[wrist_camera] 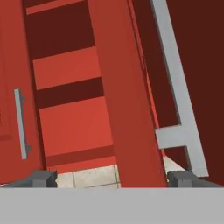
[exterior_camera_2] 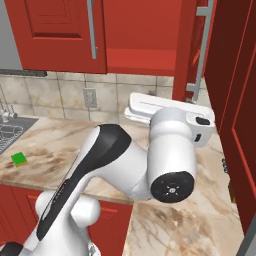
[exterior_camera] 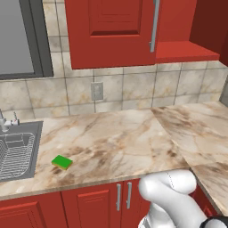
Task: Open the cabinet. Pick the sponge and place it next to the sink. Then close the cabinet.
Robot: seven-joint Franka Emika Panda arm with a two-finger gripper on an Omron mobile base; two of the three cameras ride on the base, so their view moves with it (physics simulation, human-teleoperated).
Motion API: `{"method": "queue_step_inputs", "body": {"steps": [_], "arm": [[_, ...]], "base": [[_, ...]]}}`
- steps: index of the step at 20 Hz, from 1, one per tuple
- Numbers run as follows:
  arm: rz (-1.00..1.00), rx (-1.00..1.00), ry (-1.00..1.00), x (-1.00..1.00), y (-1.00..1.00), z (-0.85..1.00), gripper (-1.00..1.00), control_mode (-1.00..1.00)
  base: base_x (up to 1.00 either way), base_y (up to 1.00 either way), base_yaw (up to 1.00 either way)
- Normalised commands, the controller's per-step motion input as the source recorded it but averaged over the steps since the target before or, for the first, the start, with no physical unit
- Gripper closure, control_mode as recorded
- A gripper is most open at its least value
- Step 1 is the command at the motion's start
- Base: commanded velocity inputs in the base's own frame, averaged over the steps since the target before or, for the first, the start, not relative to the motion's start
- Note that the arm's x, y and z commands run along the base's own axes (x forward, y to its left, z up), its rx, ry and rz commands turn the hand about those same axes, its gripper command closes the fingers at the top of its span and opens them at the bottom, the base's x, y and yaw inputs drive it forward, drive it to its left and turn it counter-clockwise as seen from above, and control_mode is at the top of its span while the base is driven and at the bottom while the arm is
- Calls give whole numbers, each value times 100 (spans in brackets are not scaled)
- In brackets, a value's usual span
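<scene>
The cabinet (exterior_camera: 111,31) hangs on the wall above the counter; its left door is shut and its right door (exterior_camera_2: 186,50) stands swung open, baring a red shelf (exterior_camera: 187,51). In the hand view my gripper (wrist_camera: 113,179) is open, one fingertip (wrist_camera: 43,178) on each side of the open door's edge (wrist_camera: 127,109). That door's long silver handle (wrist_camera: 175,87) runs just right of the edge. The green-and-yellow sponge (exterior_camera: 62,162) (exterior_camera_2: 20,159) lies flat on the counter, close to the right rim of the sink (exterior_camera: 38,147). Nothing is between the fingers except the door edge.
A small faucet (exterior_camera: 6,120) stands at the sink's back rim, with a wire rack (exterior_camera: 15,153) inside. A wall socket (exterior_camera: 96,91) sits in the tiled backsplash. A tall dark red panel (exterior_camera_2: 232,100) stands close on the right. Low red cabinets (exterior_camera: 89,205) run below the marble counter (exterior_camera: 133,138).
</scene>
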Motion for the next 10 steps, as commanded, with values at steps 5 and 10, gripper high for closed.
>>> {"method": "queue_step_inputs", "body": {"steps": [5,10], "arm": [[0,0,1,3,71,0,-100,-100],[0,0,4,11,70,0,-100,-100]], "base": [[0,0,0],[0,0,0]]}}
